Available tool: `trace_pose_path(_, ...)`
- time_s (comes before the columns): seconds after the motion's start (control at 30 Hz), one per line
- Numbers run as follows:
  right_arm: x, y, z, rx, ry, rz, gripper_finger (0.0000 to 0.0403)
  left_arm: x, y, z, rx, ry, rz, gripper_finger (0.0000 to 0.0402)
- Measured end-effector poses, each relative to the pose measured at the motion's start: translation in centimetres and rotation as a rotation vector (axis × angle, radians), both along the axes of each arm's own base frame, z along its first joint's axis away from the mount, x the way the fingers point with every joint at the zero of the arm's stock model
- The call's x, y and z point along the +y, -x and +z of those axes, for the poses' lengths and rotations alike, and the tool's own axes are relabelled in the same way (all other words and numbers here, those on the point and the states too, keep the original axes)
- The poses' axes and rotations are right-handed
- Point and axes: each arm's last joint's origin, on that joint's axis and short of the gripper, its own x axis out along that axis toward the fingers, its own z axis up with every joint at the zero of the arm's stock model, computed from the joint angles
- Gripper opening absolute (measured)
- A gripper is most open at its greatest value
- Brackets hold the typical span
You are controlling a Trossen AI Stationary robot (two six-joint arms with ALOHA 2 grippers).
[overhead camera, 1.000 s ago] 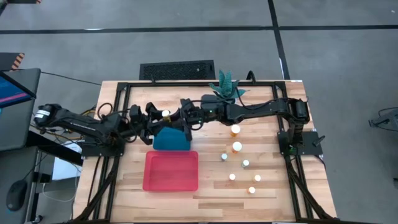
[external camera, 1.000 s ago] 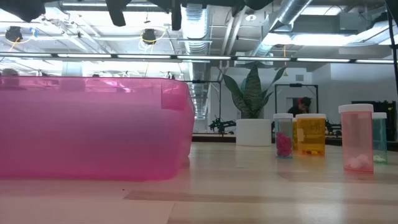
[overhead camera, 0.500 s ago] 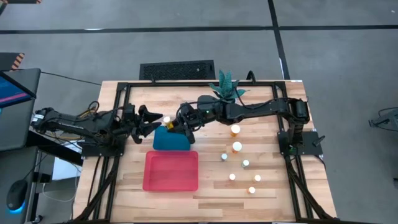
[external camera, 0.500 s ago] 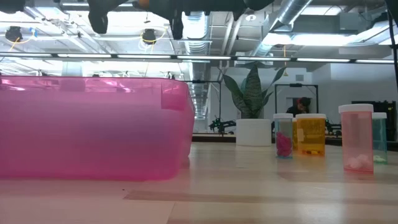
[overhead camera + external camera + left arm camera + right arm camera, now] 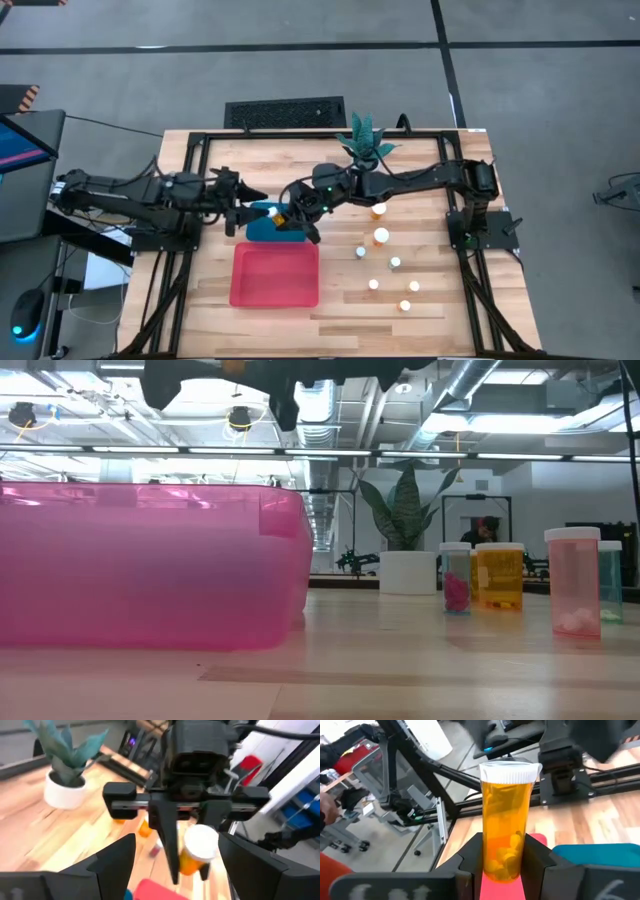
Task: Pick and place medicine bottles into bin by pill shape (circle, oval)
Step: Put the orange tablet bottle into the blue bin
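I hold the amber medicine bottle (image 5: 507,827) clamped tilted in my right gripper (image 5: 292,216) above the teal bin (image 5: 262,229), beside the pink bin (image 5: 275,275), keeping its pills visible, while my left gripper (image 5: 247,205) waits spread and empty just beside it.

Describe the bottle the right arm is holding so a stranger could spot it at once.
Start at the teal bin near the table's middle, just behind the pink bin. Above its middle the right pincer grips an amber bottle with a white cap, pills inside. Unlike the other bottles standing on the wood to the right, it is off the table.
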Motion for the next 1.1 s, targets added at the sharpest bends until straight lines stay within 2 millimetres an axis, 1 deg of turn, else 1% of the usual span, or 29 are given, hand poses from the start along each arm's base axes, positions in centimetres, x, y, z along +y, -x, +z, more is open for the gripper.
trace_pose_path(0.17,0.4,0.0,-0.1,0.007,0.0,0.009,0.0107,0.1,-1.2,1.0,0.007,0.055,-0.102,0.0282)
trace_pose_path(0.43,0.5,0.0,-0.1,0.007,0.0,0.009,0.0107,-0.2,-2.2,0.9,0.048,0.133,-0.199,0.0282)
trace_pose_path(0.63,0.5,0.0,-0.1,0.006,0.001,0.008,0.0107,-0.2,-2.5,0.3,0.094,0.133,-0.189,0.0282)
trace_pose_path(0.8,0.5,0.0,-0.1,0.013,0.001,0.008,0.0107,-0.3,-3.4,-0.1,0.104,0.115,-0.184,0.0279)
trace_pose_path(1.1,0.5,0.1,-0.3,0.027,0.001,0.009,0.0107,-0.3,-3.6,-0.1,0.103,0.099,-0.18,0.0249)
